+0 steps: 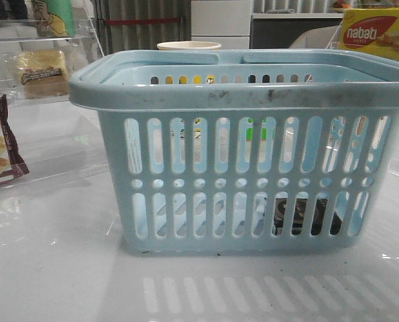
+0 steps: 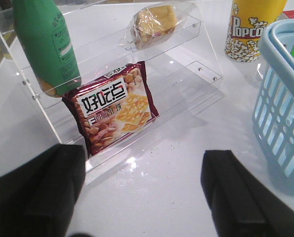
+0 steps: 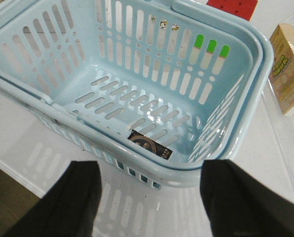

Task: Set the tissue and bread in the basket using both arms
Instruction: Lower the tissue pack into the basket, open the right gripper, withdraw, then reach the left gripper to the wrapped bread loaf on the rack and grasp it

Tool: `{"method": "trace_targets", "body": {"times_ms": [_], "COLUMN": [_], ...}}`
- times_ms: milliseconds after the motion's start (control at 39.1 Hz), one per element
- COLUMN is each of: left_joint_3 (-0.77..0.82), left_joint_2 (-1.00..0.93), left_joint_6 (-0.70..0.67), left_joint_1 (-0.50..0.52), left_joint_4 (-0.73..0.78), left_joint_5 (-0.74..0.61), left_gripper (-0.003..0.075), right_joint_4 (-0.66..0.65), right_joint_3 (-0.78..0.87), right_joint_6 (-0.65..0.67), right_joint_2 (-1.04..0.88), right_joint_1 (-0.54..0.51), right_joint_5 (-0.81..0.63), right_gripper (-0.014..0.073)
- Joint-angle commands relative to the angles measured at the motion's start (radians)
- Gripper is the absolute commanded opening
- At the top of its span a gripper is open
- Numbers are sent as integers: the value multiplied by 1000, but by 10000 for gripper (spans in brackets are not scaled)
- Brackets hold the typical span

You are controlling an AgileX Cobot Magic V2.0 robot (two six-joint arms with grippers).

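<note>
The light-blue basket (image 1: 243,161) stands on the white table in the middle of the front view. The black tissue pack (image 3: 149,145) lies flat on the basket's floor by its near wall; it shows through the slots in the front view (image 1: 306,218). The bread (image 2: 153,23) in clear wrap lies on the upper step of a clear acrylic rack; it also shows in the front view (image 1: 43,70). My left gripper (image 2: 142,197) is open and empty over bare table in front of the rack. My right gripper (image 3: 149,197) is open and empty just outside the basket's near wall.
A maroon-edged cracker packet (image 2: 114,109) leans on the rack's lower step, beside a green bottle (image 2: 48,44). A yellow popcorn cup (image 2: 250,27) stands beyond the basket (image 2: 282,98). A yellow box (image 3: 288,69) lies in a clear tray. A nabati box (image 1: 380,33) stands at the back right.
</note>
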Motion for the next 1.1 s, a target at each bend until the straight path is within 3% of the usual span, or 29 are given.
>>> {"method": "trace_targets", "body": {"times_ms": [0, 563, 717, 845, 1075], "left_joint_3": [-32, -49, -124, -213, -458], "left_joint_2": [11, 67, 242, 403, 788], "left_joint_6": [-5, -5, -5, -5, -5], "left_joint_1": [3, 3, 3, 3, 3], "left_joint_4": [-10, -9, -7, -7, -15], "left_joint_5": [-95, -124, -71, -63, -135], "left_gripper": [547, 547, 557, 612, 623], "right_joint_4": [-10, -10, -10, -10, -10], "right_joint_3": [-16, -16, -16, -16, -16], "right_joint_6": [-12, -12, -12, -12, -12], "right_joint_2": [-40, -44, -44, -44, -44], "right_joint_1": [1, 1, 1, 1, 1], "right_joint_5": [-61, -39, -39, -39, -39], "right_gripper": [539, 539, 539, 539, 539]}}
